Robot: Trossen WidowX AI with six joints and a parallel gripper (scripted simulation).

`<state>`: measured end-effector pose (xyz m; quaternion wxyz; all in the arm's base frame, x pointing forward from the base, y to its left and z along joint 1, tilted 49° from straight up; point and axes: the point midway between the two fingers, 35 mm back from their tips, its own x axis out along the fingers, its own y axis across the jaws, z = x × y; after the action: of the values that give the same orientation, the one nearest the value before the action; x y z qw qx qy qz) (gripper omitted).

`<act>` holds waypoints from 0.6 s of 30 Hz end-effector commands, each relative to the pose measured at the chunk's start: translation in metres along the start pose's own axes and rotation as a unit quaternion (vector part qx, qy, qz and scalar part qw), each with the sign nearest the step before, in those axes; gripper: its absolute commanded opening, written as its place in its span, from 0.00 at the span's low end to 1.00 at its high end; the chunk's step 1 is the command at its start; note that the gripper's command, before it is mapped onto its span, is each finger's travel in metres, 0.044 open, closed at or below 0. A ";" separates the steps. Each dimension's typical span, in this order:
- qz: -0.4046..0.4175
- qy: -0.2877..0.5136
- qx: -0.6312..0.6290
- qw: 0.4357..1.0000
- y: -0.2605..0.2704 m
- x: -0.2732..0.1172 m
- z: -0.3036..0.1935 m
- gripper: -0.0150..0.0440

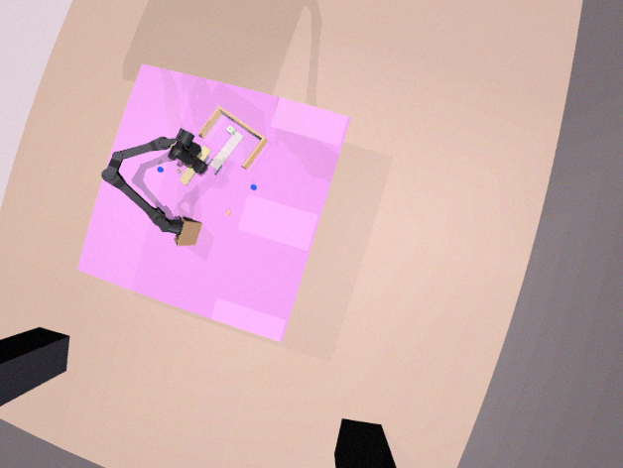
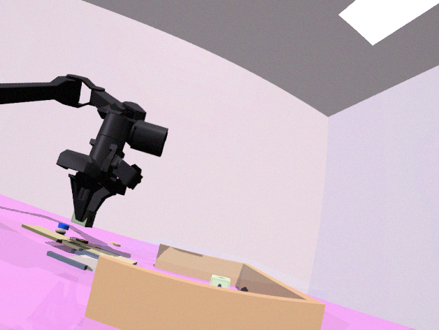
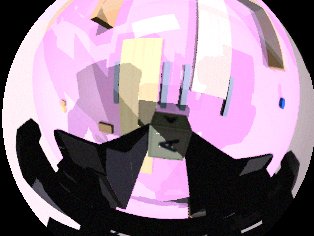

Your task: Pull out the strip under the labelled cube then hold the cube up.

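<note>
My gripper is shut on a small pale green cube with a dark mark on its face. It holds the cube a little above the pink mat. A tan strip lies flat right below the gripper. A pale whitish strip lies beside it and reaches into a three-sided wooden frame. A second pale cube sits inside that frame at the strip's far end.
Thin grey-blue strips lie between the two wide strips. Small blue pucks and a small orange piece lie on the mat. The arm's tan base block stands nearer the front.
</note>
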<state>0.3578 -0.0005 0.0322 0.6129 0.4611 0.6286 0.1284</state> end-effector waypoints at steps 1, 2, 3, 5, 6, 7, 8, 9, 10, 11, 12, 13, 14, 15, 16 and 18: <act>0.000 -0.003 -0.003 1.000 -0.008 -0.001 -0.015 0.25; 0.000 -0.002 -0.003 1.000 -0.010 -0.001 -0.018 0.25; 0.000 -0.002 -0.003 1.000 -0.012 -0.001 -0.021 0.25; 0.000 -0.002 -0.003 1.000 -0.015 -0.001 -0.028 0.25; 0.000 -0.002 -0.003 1.000 -0.017 0.000 -0.031 0.25; 0.000 -0.002 -0.003 1.000 -0.019 0.000 -0.035 0.25; 0.000 -0.002 -0.003 1.000 -0.021 0.000 -0.038 0.25; 0.000 -0.002 -0.002 1.000 -0.023 0.000 -0.042 0.25; 0.000 -0.002 -0.002 1.000 -0.024 0.001 -0.044 0.25; 0.000 -0.002 -0.002 1.000 -0.025 0.001 -0.046 0.25; 0.000 -0.002 -0.002 1.000 -0.025 0.001 -0.047 0.25; 0.000 -0.002 -0.002 1.000 -0.025 0.001 -0.047 0.25; 0.000 -0.002 -0.002 1.000 -0.026 0.000 -0.047 0.25; 0.000 -0.002 -0.002 1.000 -0.026 -0.003 -0.046 0.25; 0.000 -0.002 -0.002 1.000 -0.026 -0.008 -0.046 0.25; -0.001 -0.002 -0.002 1.000 -0.026 -0.020 -0.046 0.25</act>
<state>0.3054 0.0021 0.0262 0.6092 0.4626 0.6306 0.1308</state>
